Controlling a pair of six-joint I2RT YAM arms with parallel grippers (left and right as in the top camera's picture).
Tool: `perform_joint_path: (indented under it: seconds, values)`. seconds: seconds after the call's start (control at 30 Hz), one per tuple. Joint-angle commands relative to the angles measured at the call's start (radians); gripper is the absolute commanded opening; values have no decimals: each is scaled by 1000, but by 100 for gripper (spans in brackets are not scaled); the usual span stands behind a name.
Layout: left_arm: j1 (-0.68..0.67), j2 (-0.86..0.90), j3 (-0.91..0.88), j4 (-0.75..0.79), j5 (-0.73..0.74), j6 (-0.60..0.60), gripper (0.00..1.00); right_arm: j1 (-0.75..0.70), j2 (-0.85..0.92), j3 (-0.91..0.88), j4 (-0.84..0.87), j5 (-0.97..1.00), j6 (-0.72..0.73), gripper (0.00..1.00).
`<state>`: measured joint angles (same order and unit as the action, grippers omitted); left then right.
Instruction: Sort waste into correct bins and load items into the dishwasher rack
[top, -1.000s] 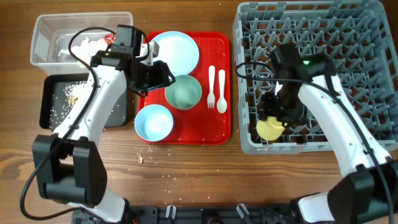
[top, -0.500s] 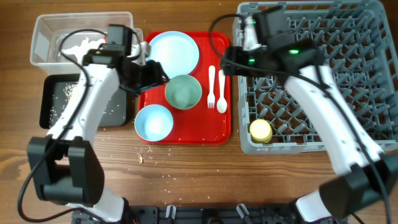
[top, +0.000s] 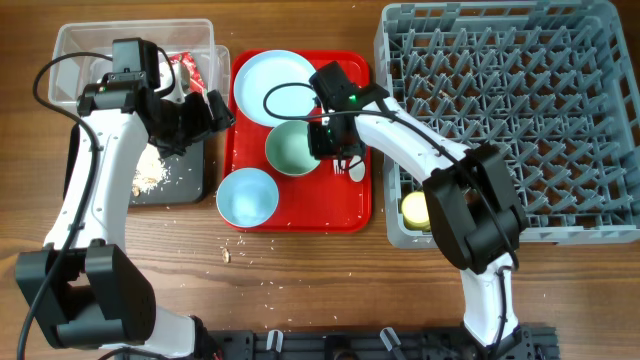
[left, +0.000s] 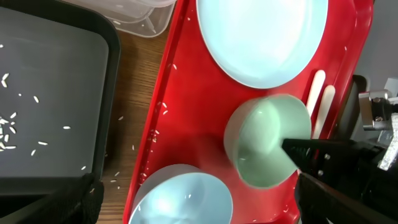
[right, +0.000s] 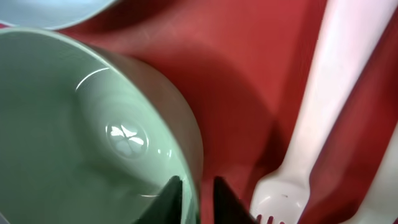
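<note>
Bright, even light; glare on the green bowl (right: 93, 137), perhaps slightly blurred.

Right gripper (right: 198, 190) angled down, jaws barely apart; left arm raised.

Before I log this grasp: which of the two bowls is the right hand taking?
The green bowl in the red tray's middle; the right hand straddles its rim. The bluer bowl sits untouched nearer the front.

The overhead camera looks straight down on the whole table, arms entering from the near edge. The left wrist camera looks down from mid height over the red tray (left: 186, 124) and black tray (left: 56, 93). The right wrist camera sits very close to the green bowl (right: 74, 137) and fork (right: 298, 174). All three views share that bowl.
</note>
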<state>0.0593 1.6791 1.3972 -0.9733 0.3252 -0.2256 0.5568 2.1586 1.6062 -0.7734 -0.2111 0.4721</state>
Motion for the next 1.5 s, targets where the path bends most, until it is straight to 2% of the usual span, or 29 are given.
perform_joint_path:
  seconds: [0.0,0.1,0.2,0.23,0.33,0.37,0.43,0.47,0.57,0.67,0.73,0.87,0.97,1.0,1.13,1.23,1.37,1.4,1.47]
  values:
    - [5,-14,21,0,-13,9,100,-12,-1,10,-17,11,22,4]
    - [5,-14,21,-1,-13,9,100,-74,-121,35,-94,32,16,4]
    - [5,-14,21,0,-13,9,100,-156,-325,60,-145,240,30,4]
    - [5,-14,21,0,-13,9,100,-187,-389,60,-160,375,56,4]
    - [5,-14,21,0,-13,9,100,-220,-451,56,-148,1125,65,4]
    - [5,-14,21,0,-13,9,100,-225,-428,56,-90,1195,-26,4]
    - [5,-14,21,0,-13,9,100,-232,-363,56,85,1215,-273,4]
    - [5,-14,21,-1,-13,9,100,-232,-327,56,158,1247,-351,4]
    - [5,-14,21,-1,-13,9,100,-231,-182,56,476,1344,-694,4]
    - [5,-14,21,0,-13,9,100,-230,-86,56,663,1367,-921,5]
    - [5,-14,21,0,-13,9,100,-229,-37,56,720,1366,-978,4]
    - [5,-14,21,0,-13,9,100,-222,11,54,727,1354,-969,4]
    - [5,-14,21,0,-13,9,100,-195,11,54,629,1283,-965,5]
    - [5,-14,21,0,-13,9,100,-183,11,54,622,1283,-960,18]
    - [5,-14,21,0,-13,9,100,-167,11,54,586,1283,-960,26]
    - [5,-14,21,0,-13,9,100,-139,11,54,552,1283,-895,64]
    - [5,-14,21,0,-13,9,100,-76,3,55,550,1287,-880,79]
    - [5,-14,21,0,-13,9,100,-68,-5,55,552,1284,-840,92]
    - [5,-14,21,-1,-13,9,100,-47,-58,55,521,1203,-705,100]
